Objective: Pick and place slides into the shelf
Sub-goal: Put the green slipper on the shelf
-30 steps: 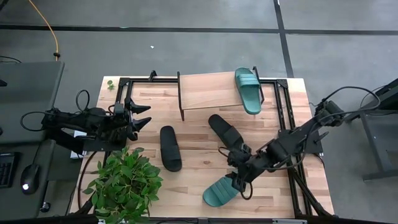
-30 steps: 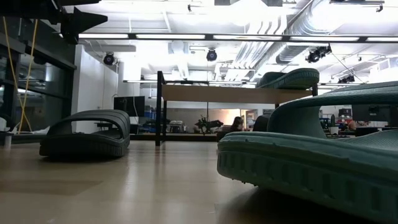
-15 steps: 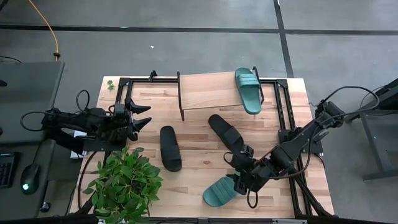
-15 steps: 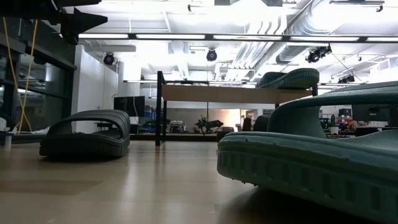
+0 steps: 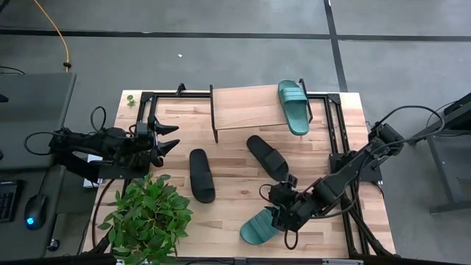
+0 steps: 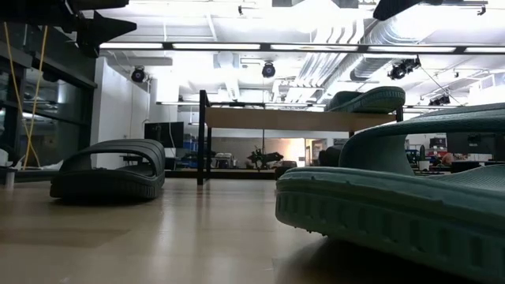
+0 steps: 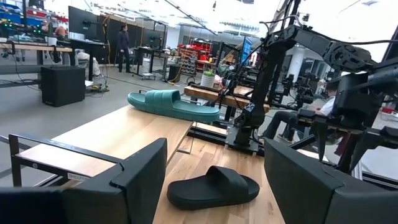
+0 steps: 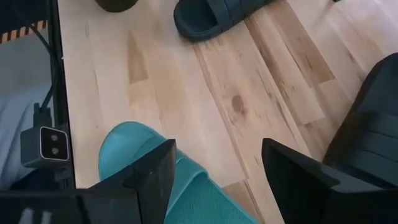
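Observation:
A teal slide lies sole-down near the table's near edge and fills the right of the low view. My right gripper hovers open above its end, one finger over the slide and the other off to its side, touching nothing. Two black slides lie flat on the tabletop. The second teal slide rests on the right end of the shelf's plank. My left gripper waits open at the table's left edge, facing the shelf.
A leafy potted plant stands at the near left corner, close to the left black slide. Black frame rails run along the table's edges. Bare wood shows on the shelf plank left of the teal slide and between the two black slides.
My right gripper has sunk slightly and turned a little, staying above the near teal slide. Its arm now shows at the top of the low view. The slides have kept still.

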You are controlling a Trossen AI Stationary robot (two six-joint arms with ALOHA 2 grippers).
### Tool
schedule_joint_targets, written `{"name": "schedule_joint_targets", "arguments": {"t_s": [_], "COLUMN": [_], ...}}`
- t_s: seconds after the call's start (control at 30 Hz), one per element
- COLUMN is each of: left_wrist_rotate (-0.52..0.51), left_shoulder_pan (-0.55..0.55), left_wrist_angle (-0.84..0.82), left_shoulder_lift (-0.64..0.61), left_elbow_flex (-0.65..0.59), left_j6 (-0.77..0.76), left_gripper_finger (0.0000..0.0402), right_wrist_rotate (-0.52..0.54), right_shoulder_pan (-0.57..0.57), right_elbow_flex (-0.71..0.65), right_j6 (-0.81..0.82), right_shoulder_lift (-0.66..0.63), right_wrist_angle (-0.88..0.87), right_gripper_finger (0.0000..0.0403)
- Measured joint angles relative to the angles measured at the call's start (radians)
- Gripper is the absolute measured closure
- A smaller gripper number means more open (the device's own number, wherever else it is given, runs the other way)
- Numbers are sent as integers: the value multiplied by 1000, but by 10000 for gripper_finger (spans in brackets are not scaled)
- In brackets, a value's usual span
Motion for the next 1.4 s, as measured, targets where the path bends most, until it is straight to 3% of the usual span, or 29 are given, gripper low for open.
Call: {"name": "schedule_joint_targets", "arguments": {"t_s": [0.93,1.17,1.4], "left_wrist_rotate": [16,45,45], "left_shoulder_pan": [0,0,0], "left_wrist_angle": [-7,-8,-8], "left_shoulder_lift": [0,0,0], "left_elbow_flex": [0,0,0], "left_j6": [-29,-29,-31], "left_gripper_finger": [151,151,151], "right_wrist_rotate": [73,152,319], "right_shoulder_pan": [43,93,153], "right_elbow_flex": [0,0,0], "right_j6": [108,172,243], "right_shoulder_lift": [151,151,171], "right_wrist_angle": [57,54,54], "right_gripper_finger": [176,176,176]}}
